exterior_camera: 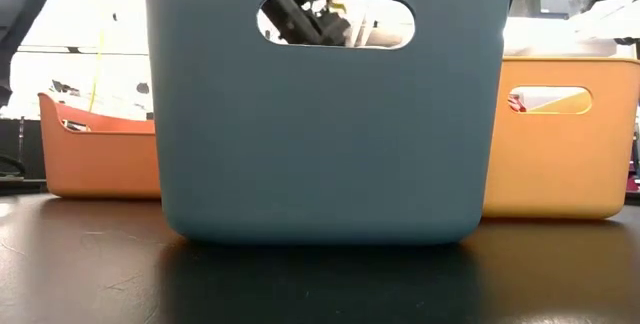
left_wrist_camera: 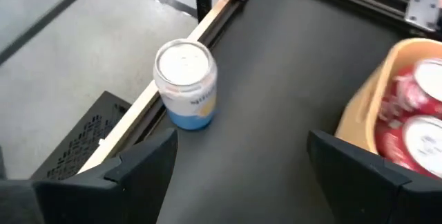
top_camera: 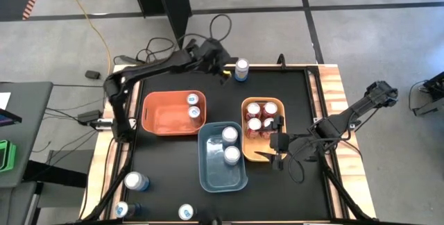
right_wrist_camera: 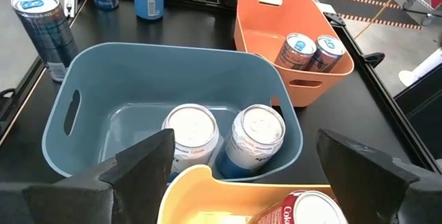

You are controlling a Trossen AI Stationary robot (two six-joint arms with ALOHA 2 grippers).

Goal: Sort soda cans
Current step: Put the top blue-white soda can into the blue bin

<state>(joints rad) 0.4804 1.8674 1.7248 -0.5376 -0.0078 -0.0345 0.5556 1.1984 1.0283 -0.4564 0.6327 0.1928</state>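
High view: white-and-blue can standing upright at the far edge of the black table, just beside the left gripper. Same can, silver top up, seen just ahead of the spread fingers in the left wrist view, close to the wooden table edge. Jaws wide apart there, nothing between them, can untouched.

Over to the bins. Two blue-and-silver cans upright in the orange bin, tucked toward its end nearest the table's centre. Two white-topped cans upright side by side in the blue bin. Four red cans packed into the far end of the yellow bin. Three more cans loose on the near left corner of the table, well apart from the bins.

Right gripper hovering over the near half of the yellow bin, fingers spread wide, empty. Right wrist view looking past the yellow rim onto the blue bin's pair of cans, orange bin beyond.

Low view: blue bin wall filling the middle, orange bin to one side, yellow bin to the other.
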